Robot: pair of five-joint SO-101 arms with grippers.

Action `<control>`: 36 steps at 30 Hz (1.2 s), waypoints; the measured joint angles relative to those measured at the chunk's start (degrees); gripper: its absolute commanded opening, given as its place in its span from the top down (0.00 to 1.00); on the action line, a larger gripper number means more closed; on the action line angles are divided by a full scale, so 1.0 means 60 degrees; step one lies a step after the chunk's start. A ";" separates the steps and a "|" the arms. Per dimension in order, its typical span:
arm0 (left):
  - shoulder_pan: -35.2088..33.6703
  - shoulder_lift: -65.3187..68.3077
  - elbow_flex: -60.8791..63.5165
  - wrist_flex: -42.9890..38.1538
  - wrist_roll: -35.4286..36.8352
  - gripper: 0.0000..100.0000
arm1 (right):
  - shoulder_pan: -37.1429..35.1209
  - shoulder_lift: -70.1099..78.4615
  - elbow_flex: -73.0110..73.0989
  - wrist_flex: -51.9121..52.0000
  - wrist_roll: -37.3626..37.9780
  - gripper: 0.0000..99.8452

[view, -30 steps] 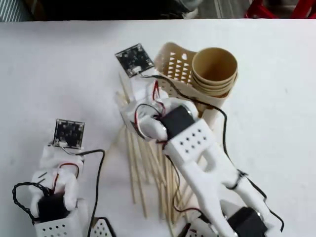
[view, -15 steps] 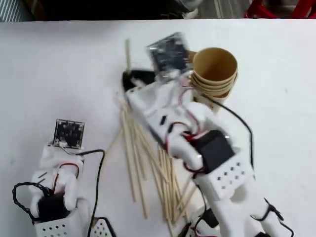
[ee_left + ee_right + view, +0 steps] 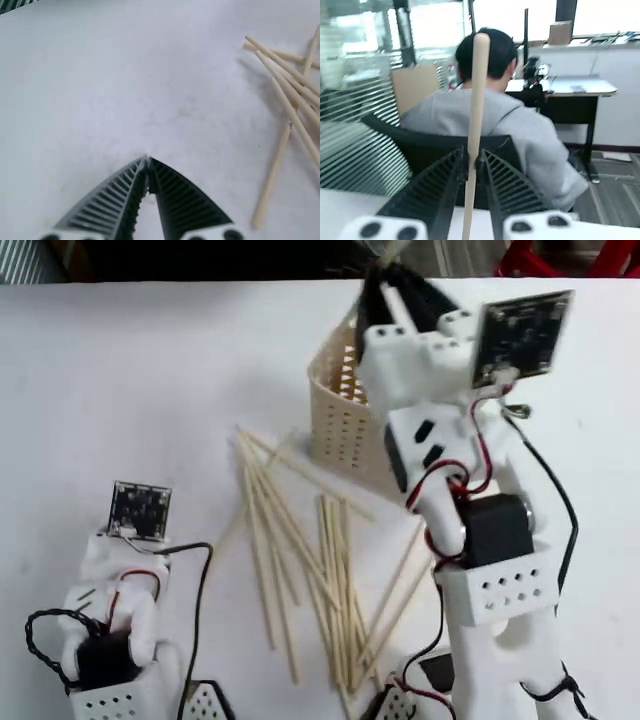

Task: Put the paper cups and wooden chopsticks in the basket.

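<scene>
White bench (image 3: 120, 360) under both arms. I see my right arm (image 3: 490, 530) raised over the slotted basket (image 3: 338, 422), which stands at the far middle of the bench. The right jaws are pinched tight on one wooden chopstick (image 3: 479, 90), held upright. Loose chopsticks (image 3: 300, 550) lie scattered on the bench just in front of the basket. My left arm (image 3: 115, 590) is low at the front-left, and the left jaws are closed tip to tip, holding nothing.

High view looks down; left wrist (close) shares the chopsticks (image 3: 338, 590).

White plastic arms (image 3: 500, 640), black motors (image 3: 495, 528), red cables (image 3: 452, 472), 2 ribbed grey hands (image 3: 147, 160).
</scene>
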State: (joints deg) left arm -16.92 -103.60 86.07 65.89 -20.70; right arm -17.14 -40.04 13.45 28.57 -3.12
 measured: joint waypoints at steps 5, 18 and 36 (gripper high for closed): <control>0.0000 0.0000 0.0000 0.0000 0.0000 0.98 | 0.0615 0.1084 0.0000 -0.0132 0.0000 0.98; 0.0000 0.0000 0.0103 0.0000 -0.0044 0.98 | 0.0747 0.2330 0.0015 0.1348 0.0513 0.87; 0.0000 0.0000 0.0147 0.0000 -0.0044 0.98 | -0.3311 0.1773 0.0659 0.6799 0.1495 0.87</control>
State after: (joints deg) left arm -16.92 -103.60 86.95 65.89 -20.97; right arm -37.01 -29.41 17.41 69.36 5.85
